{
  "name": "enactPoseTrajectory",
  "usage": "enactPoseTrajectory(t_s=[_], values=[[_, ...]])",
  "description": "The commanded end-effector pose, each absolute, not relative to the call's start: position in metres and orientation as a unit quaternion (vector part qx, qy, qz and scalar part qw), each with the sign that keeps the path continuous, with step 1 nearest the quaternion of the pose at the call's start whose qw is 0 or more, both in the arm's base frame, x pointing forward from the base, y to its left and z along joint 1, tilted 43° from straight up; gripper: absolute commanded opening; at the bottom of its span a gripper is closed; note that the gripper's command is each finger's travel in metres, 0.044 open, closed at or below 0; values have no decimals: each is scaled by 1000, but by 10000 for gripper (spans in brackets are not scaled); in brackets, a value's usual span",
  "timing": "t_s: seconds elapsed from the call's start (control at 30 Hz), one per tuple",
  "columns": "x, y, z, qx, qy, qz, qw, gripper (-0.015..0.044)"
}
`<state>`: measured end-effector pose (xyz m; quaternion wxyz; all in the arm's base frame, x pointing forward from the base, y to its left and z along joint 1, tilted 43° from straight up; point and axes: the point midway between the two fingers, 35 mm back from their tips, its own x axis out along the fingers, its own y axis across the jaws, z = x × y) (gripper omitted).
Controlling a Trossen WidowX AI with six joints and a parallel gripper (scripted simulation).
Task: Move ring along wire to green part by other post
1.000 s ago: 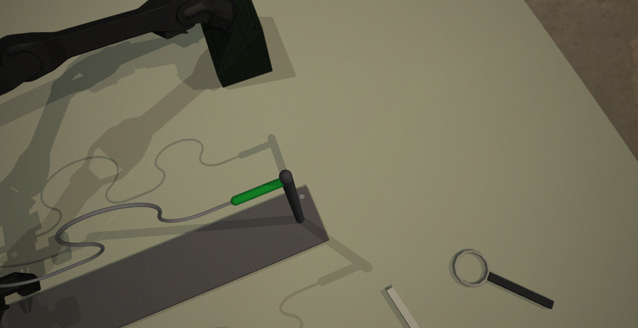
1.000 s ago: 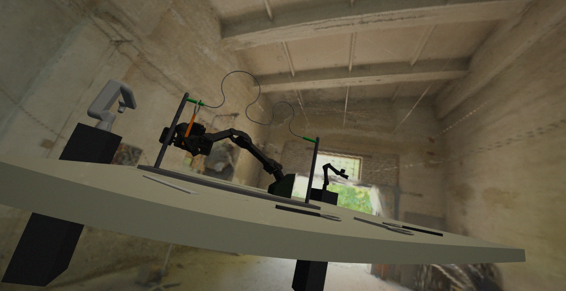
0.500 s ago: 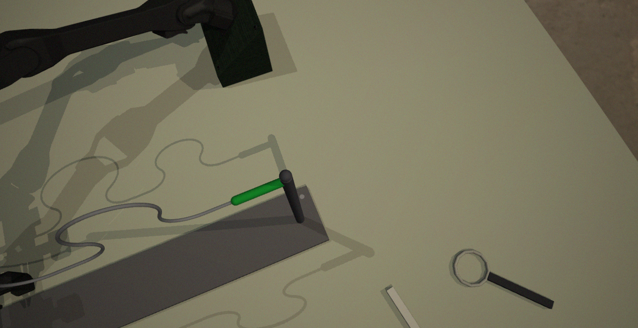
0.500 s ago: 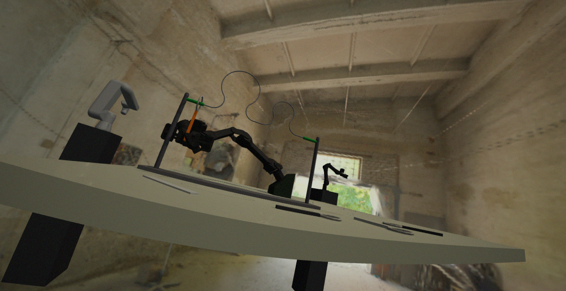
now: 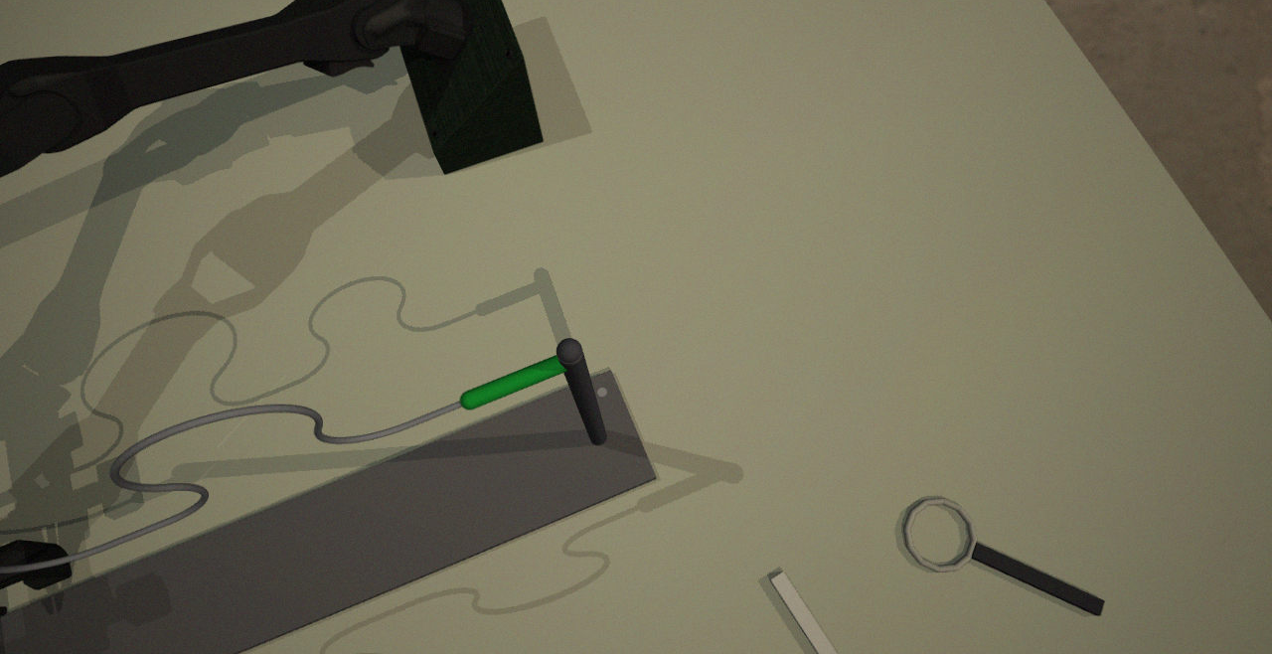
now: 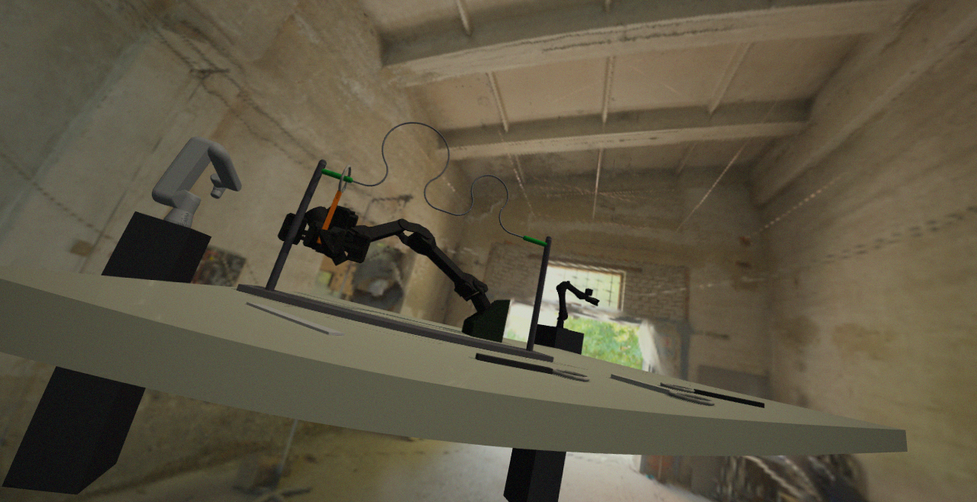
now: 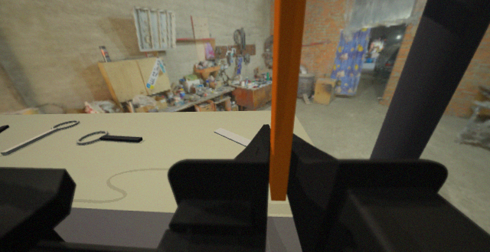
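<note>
My gripper [image 6: 324, 233] [image 7: 270, 129] is shut on the orange handle [image 6: 331, 210] [image 7: 286, 72], near its lower end. The handle slants upward to the ring [image 6: 341, 185]. The ring is around the wire at the inner end of the green part [image 6: 330, 173] by the left post [image 6: 295, 226] [image 7: 425, 72] of the exterior view. Whether the ring touches the wire is too small to tell. The thin grey wire [image 5: 222, 412] [image 6: 449, 150] bends several times toward the other green part [image 5: 516, 382] [image 6: 534, 240] at the far post [image 5: 582, 392] [image 6: 540, 294]. In the top view the ring is out of view.
The posts stand on a long grey base [image 5: 399, 508]. A black-handled ring tool [image 5: 1035, 576] [image 7: 122, 139] and a pale-handled one [image 7: 31, 141] lie on the table. A pale strip [image 6: 293, 318] [image 7: 231, 136] lies there too. My arm's base [image 5: 480, 81] [image 6: 486, 321] stands behind the wire.
</note>
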<state>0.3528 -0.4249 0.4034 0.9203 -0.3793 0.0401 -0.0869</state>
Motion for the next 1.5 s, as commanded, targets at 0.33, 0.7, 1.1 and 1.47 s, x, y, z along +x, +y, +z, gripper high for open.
enactPoseTrajectory(t_s=[0.33,0.7,1.1,1.47], values=[[335,-411,397,-370,112,-117,915,-150],[312,-392,392,-349,206,-153,901,-150],[297,-369,384,-306,277,-172,895,-150],[301,-348,366,-239,276,-155,918,-150]])
